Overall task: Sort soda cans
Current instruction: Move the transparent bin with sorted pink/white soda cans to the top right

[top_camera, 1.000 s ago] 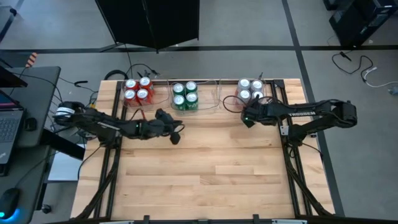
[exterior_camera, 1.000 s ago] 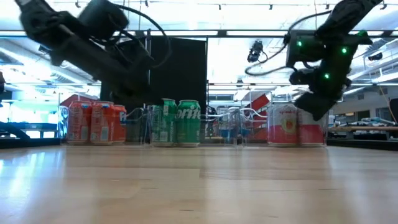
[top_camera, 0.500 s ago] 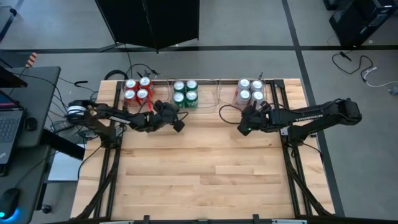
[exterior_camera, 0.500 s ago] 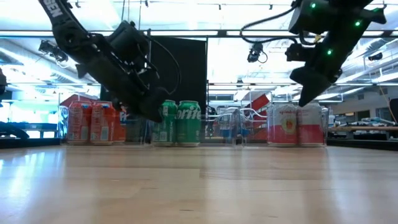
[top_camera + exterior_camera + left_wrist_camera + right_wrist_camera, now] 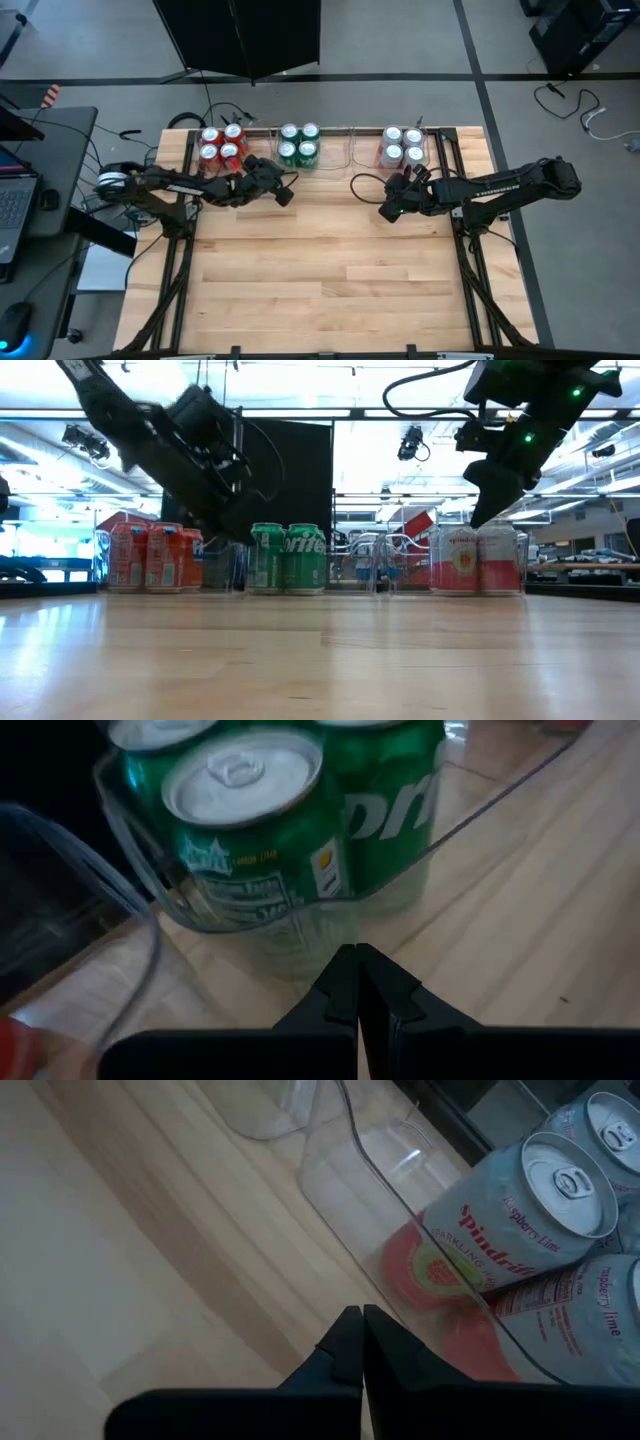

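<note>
Three groups of soda cans stand in clear trays along the table's far edge: red cans [image 5: 220, 144] at the left, green cans [image 5: 298, 142] in the middle, silver-white cans with red marks [image 5: 402, 146] at the right. My left gripper [image 5: 357, 960] is shut and points slantwise down at the near wall of the green cans' tray [image 5: 300, 910]. My right gripper [image 5: 358, 1320] is also shut. It hangs above the table [image 5: 476, 518], just in front of the near left corner of the silver cans' tray [image 5: 400, 1210]. My left gripper's shut fingertips [image 5: 345, 975] hang just in front of the near wall of the green cans' tray [image 5: 330, 920], coming from the table's near left side and slanting down. I cannot tell whether they touch the wall. My right gripper touches nothing.
Only the empty parts of their own trays lie between the green and the silver cans. Cables [image 5: 215, 110] lie behind the table's far edge. The wide wooden tabletop [image 5: 330, 280] stretches from the trays to the near edge. A desk with a laptop [image 5: 15, 200] stands left of the table.
My left gripper has swung toward the far edge, up to the green cans' tray. The tray with its cans has slid a little toward the far edge. My right gripper has drawn back from the silver cans' tray toward the near edge and risen. Both stayed shut.
</note>
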Robot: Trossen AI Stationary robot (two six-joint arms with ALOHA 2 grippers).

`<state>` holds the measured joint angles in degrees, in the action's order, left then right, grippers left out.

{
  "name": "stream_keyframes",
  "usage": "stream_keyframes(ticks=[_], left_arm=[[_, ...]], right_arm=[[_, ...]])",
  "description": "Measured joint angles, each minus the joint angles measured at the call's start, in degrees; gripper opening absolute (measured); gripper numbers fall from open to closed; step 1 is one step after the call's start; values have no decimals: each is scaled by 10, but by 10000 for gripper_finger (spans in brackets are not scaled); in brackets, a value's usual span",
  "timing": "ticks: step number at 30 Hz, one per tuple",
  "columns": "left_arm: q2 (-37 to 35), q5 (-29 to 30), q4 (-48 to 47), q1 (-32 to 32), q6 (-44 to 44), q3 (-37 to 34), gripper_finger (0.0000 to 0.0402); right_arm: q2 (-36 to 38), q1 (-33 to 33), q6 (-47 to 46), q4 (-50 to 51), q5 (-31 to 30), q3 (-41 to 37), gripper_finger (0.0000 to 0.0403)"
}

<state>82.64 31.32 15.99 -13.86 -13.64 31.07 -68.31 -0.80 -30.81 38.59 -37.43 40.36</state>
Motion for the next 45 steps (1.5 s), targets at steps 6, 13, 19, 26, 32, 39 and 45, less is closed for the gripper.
stream_keyframes(ticks=[6, 13, 19, 26, 32, 39, 45], left_arm=[[-116, 42, -179, 49, -93, 1, 1], [-171, 132, -433, 122, -359, 0, 2], [-158, 156, -653, 140, -608, -2, 5], [-148, 154, -716, 111, -734, -52, 14], [-147, 155, -692, 56, -740, -97, 14], [-147, 208, -690, 12, -735, -108, 15], [-147, 251, -688, -15, -719, -108, 15]], right_arm=[[0, -1, 4, 0, 0, 0, 0], [0, -3, 5, 0, 2, 0, 0], [0, -3, 6, -4, 2, -1, 0], [0, -4, 5, -13, 2, -1, 0], [0, -4, 6, -25, 2, -1, 0], [0, -4, 9, -30, 2, -1, 0], [0, -4, 10, -30, 2, -1, 0]])
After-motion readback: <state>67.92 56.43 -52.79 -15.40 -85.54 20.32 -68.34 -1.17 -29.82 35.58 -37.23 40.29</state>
